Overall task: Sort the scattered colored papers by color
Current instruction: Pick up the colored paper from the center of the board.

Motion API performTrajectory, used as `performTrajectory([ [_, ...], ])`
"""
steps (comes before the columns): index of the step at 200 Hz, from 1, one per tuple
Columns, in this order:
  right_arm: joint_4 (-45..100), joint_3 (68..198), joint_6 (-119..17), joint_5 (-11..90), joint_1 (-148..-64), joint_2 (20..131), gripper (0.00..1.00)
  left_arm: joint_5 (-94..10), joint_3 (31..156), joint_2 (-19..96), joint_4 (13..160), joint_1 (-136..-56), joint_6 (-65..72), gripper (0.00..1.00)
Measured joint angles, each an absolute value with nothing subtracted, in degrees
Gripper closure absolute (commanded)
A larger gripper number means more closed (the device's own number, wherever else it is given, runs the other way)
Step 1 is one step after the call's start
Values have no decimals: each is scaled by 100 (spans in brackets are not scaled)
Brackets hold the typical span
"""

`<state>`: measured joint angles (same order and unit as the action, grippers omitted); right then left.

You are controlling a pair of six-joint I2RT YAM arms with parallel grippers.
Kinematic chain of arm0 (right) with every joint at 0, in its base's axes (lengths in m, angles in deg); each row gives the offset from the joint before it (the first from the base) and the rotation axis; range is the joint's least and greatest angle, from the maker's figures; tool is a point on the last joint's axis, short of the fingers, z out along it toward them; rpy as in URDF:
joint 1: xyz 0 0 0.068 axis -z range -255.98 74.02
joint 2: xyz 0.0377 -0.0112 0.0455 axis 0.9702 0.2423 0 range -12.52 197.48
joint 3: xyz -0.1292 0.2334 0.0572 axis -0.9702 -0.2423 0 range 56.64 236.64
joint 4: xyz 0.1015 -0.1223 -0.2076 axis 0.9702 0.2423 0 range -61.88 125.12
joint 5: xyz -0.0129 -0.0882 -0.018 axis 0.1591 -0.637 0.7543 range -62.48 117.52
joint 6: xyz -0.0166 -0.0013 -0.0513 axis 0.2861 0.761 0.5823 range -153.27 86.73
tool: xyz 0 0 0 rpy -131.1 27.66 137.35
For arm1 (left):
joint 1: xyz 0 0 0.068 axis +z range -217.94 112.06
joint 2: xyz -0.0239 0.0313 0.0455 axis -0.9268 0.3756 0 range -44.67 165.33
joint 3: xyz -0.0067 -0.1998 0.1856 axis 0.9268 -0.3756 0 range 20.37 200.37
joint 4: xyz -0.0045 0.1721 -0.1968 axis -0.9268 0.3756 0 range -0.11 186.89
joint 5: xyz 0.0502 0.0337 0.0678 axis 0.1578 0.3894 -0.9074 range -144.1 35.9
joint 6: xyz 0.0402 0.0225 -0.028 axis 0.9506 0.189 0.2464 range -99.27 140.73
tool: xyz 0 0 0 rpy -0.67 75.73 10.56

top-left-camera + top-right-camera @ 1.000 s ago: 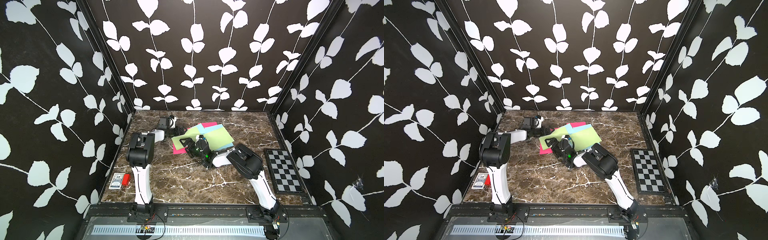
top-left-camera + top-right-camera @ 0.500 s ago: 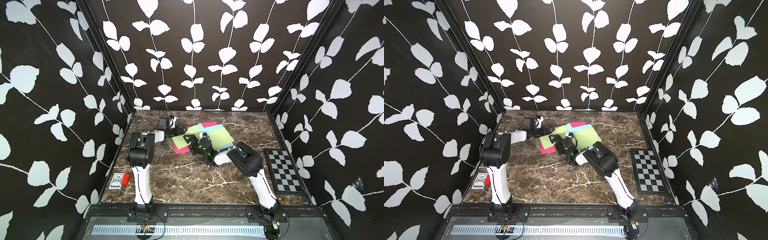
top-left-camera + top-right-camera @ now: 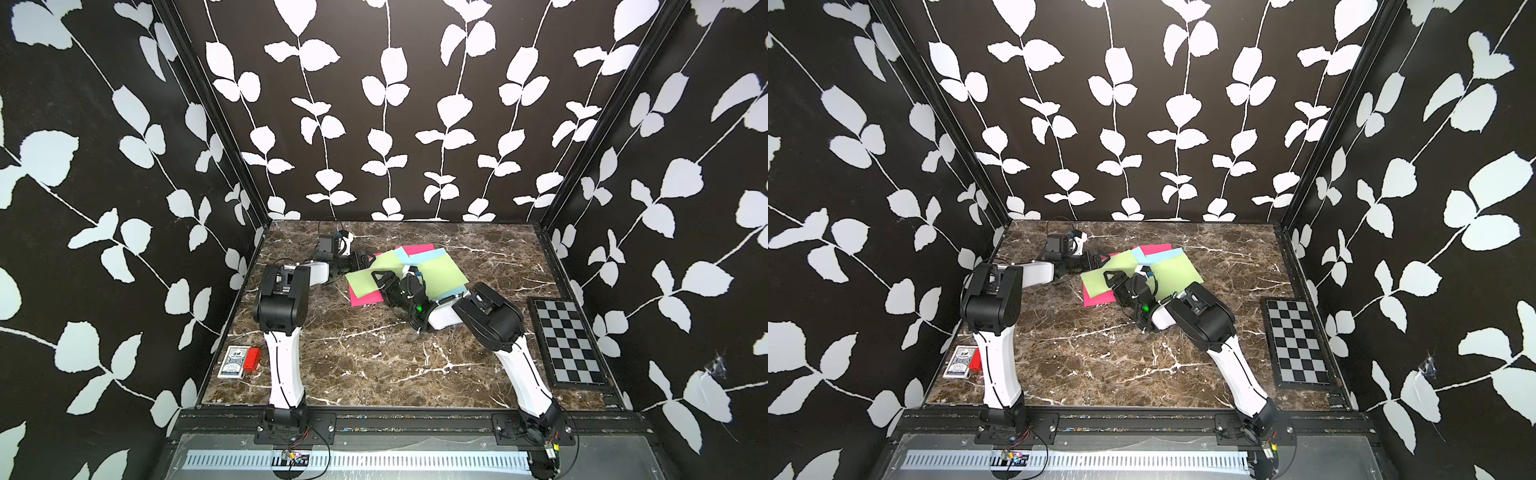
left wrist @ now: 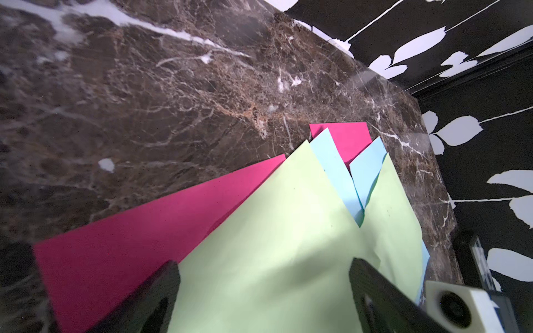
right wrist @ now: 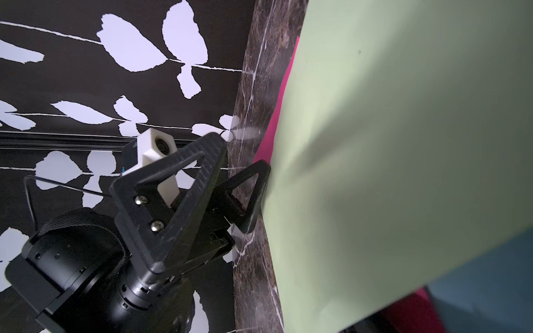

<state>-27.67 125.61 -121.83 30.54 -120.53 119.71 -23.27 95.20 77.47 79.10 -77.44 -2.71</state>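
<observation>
In both top views, a brown marble-patterned counter [image 3: 374,361] carries a fanned, overlapping pile of thin colored papers [image 3: 440,272] toward its far middle. The light green sheets [image 3: 365,279] lie on top, with pale blue sheets [image 3: 415,255] and magenta-pink sheets [image 3: 361,298] showing from beneath. The black left end effector [image 3: 368,259] lies low at the pile's left edge. The black right end effector [image 3: 1111,277] rests over the nearer green paper, and whether it grips anything cannot be told. A black-and-white checkerboard panel [image 3: 567,340] lies along the counter's right edge, well apart from the pile. A small patterned card box [image 3: 235,362] with a red block [image 3: 252,359] sits at the near left corner. In the left wrist view, the left end effector [image 4: 264,262] stands wide open and holds nothing. Its two fingers sit either side above the light green sheets [image 4: 274,225], with magenta-pink sheets [image 4: 138,242] and pale blue sheets [image 4: 334,170] beyond. In the right wrist view, one of the light green sheets [image 5: 403,144] fills most of the frame, very close. The spread left end effector [image 5: 243,152] sits at its edge.
</observation>
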Motion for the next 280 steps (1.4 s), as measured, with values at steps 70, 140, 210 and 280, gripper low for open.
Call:
performTrajectory([
  [70,-2821,12623,-12316,2698,-12051,12161,51,-2307,9513,7752,7871,-7741,-311,4],
  [140,-2889,12830,-12369,2547,-12044,12307,81,-2294,9463,7756,7751,-7744,-348,3],
  [210,-2826,12959,-12390,2565,-12042,12353,100,-2211,9421,7756,7598,-7741,-400,1],
  [280,-2336,13401,-12172,3050,-12005,12362,100,-2152,9417,7192,8094,-7711,-359,1],
])
